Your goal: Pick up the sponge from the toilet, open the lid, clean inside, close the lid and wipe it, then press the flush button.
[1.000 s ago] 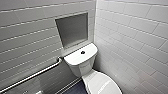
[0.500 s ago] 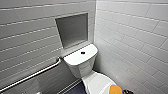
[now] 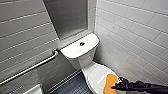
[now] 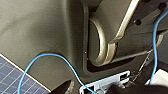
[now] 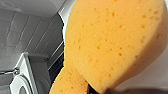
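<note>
The sponge [image 3: 110, 83] sits at the lower right of the head view, over the right part of the closed lid [image 3: 98, 76] of the toilet [image 3: 83, 62]; the right hand [image 3: 119, 86] comes in from the lower right edge and meets the sponge's right side; I cannot tell whether the hand is clamped on the sponge or only against it, nor whether the sponge rests on the lid or hangs just above it.

The first risk is a loose hold; the sponge is soft and the lid glossy, so a shallow pinch at one edge could let it slide off and drop to the dark floor [image 3: 75, 87] beside the bowl.

The second is the tight corner; the tiled wall [image 3: 135, 37] stands near on the right of the frame, so a wide swing of the arm could knock it.

The third is sight; in the right wrist view the sponge sits so close that it hides most of the lid's edge, so a reach for that edge would probably go half blind.

The flush button [image 3: 82, 43] lies well apart, at the centre of the tank top, so an accidental press looks unlikely.
</note>
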